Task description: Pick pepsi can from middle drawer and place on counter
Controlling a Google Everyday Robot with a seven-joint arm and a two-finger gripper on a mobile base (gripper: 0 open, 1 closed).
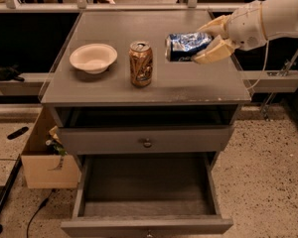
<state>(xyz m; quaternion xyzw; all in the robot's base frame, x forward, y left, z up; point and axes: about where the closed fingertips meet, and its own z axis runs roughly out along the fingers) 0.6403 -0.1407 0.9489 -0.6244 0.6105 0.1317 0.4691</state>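
Observation:
My gripper (206, 42) reaches in from the right over the counter (188, 88) and is shut on the pepsi can (185, 45), a dented blue can held on its side just above the right part of the top. The middle drawer (146, 195) is pulled out, its grey floor bare. A gold-brown can (141, 63) stands upright on the counter just left of the held can.
A cream bowl (93, 57) sits on the counter's left. A grey drawer front with a round knob (147, 143) is above the open drawer. A cardboard box (44, 155) stands on the floor at left. A rail shelf (275, 78) is at right.

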